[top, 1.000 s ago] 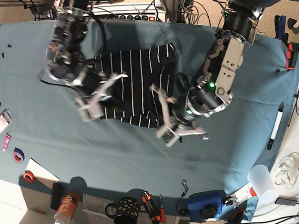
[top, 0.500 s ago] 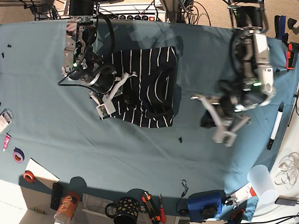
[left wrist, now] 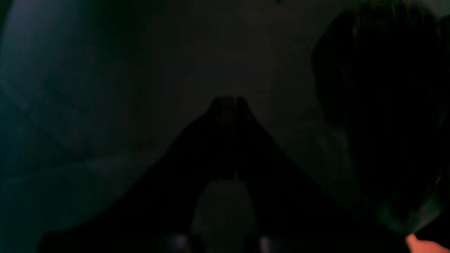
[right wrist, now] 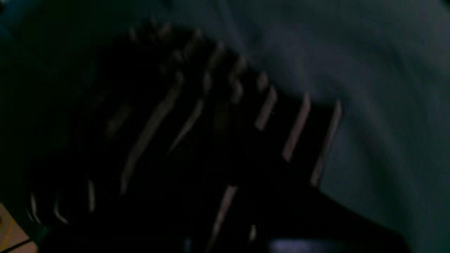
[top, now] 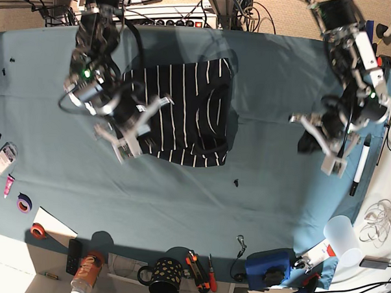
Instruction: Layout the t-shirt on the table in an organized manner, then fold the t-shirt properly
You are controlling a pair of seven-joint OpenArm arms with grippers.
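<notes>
Base view looks straight down on the table [top: 263,91], a wide surface draped in teal-blue cloth with a few small black marks; the t-shirt [top: 184,113], dark with thin white stripes, lies folded into a rough rectangle at its upper middle; the right gripper [top: 126,132], jaws clenched and empty, hangs over the shirt's left edge; the left gripper [top: 322,142], likewise clenched on nothing, sits well apart near the right edge of the cloth; a marker pen [top: 359,165] lies just beyond it; a spotted mug [top: 164,277], a can [top: 86,275], rolls of tape and hand tools line the near edge; cables crowd the far side; both wrist views are dark and blurred.
</notes>
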